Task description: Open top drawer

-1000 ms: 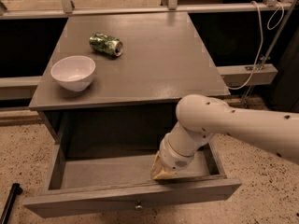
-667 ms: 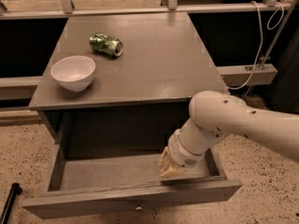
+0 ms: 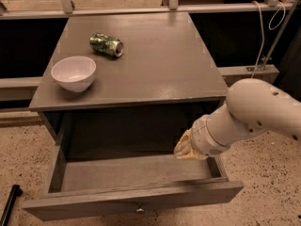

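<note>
The top drawer [image 3: 134,200] is a grey wooden drawer pulled far out of the cabinet, its inside bare, with a small round knob [image 3: 139,210] at the middle of its front. My white arm comes in from the right. My gripper [image 3: 186,148] hangs over the drawer's right rear part, a little above its floor, seen from the side, its fingers pointing down and left. It touches nothing that I can see. The lower drawers are hidden under the open one.
On the grey cabinet top [image 3: 155,65] stand a white bowl [image 3: 74,72] at the left and a crushed green can [image 3: 106,44] lying on its side behind it. A black rod [image 3: 9,204] lies on the speckled floor at lower left. Rails and cables run behind.
My arm and gripper have moved right and up, away from the drawer's front, lifting out of the drawer. The drawer stays open in the same place.
</note>
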